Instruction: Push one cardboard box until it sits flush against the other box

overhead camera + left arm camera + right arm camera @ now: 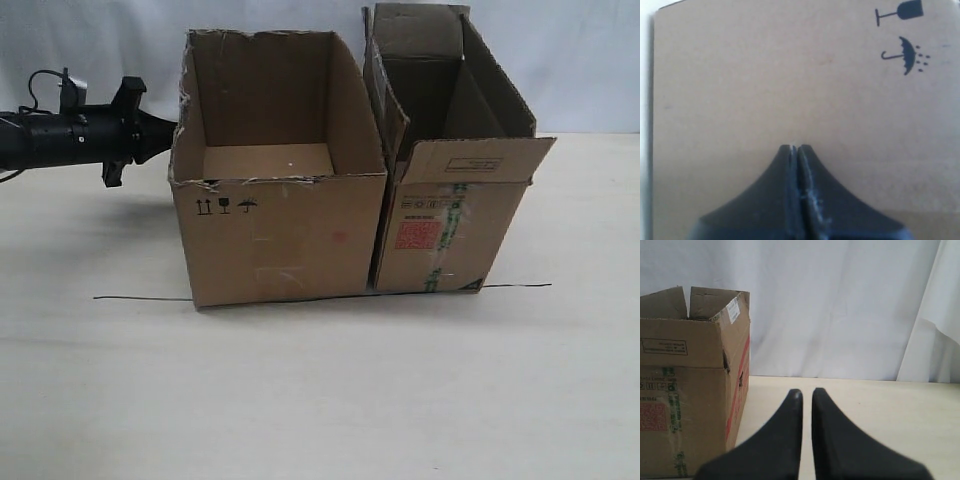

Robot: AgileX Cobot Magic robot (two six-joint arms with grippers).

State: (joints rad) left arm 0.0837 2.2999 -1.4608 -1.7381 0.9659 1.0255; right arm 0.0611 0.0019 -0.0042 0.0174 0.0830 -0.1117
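Note:
The wide, flapless cardboard box (280, 240) with torn top edges stands in the middle of the table. Its right wall meets the other box (450, 220), the taller one with a red label and green-printed tape; only a thin dark seam shows between them. My left gripper (172, 128) is shut and empty, with its tips pressed on the wide box's left wall. The left wrist view shows that wall (790, 75) filling the frame, with the gripper's tips (795, 147) on it. My right gripper (807, 392) is open by a narrow gap, empty, and apart from the tall box (685, 390).
A thin black line (140, 298) runs across the pale table (320, 400) under the boxes' front edges. A white curtain (840, 305) hangs behind the table. My right arm does not show in the exterior view.

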